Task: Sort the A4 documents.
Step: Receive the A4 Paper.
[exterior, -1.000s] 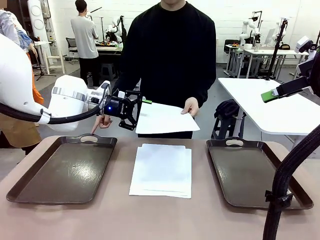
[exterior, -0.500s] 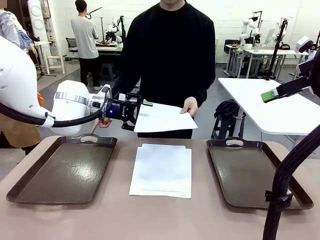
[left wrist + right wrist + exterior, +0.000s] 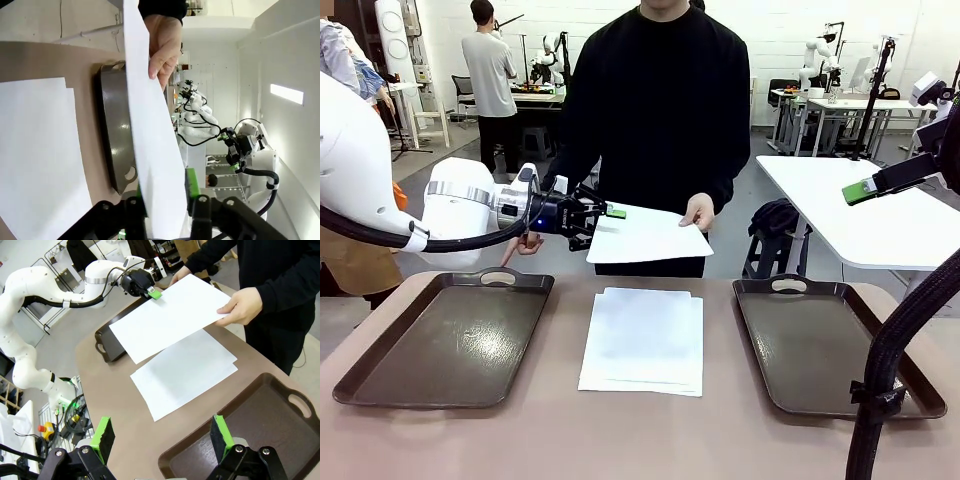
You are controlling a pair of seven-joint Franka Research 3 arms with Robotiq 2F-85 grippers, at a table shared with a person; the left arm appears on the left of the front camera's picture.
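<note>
The right gripper (image 3: 162, 435) hangs wide open and empty. On the table (image 3: 640, 440), a stack (image 3: 642, 340) of sheets lies between the left tray (image 3: 410, 403) and the right tray (image 3: 840, 413). Beyond it, a person's hand (image 3: 700, 212) holds one sheet (image 3: 650, 235) in the air. The left gripper (image 3: 603, 224), nearly closed, flanks its opposite edge. It does not pinch it yet.

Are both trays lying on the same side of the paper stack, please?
No, the left tray and the right tray flank the paper stack.
</note>
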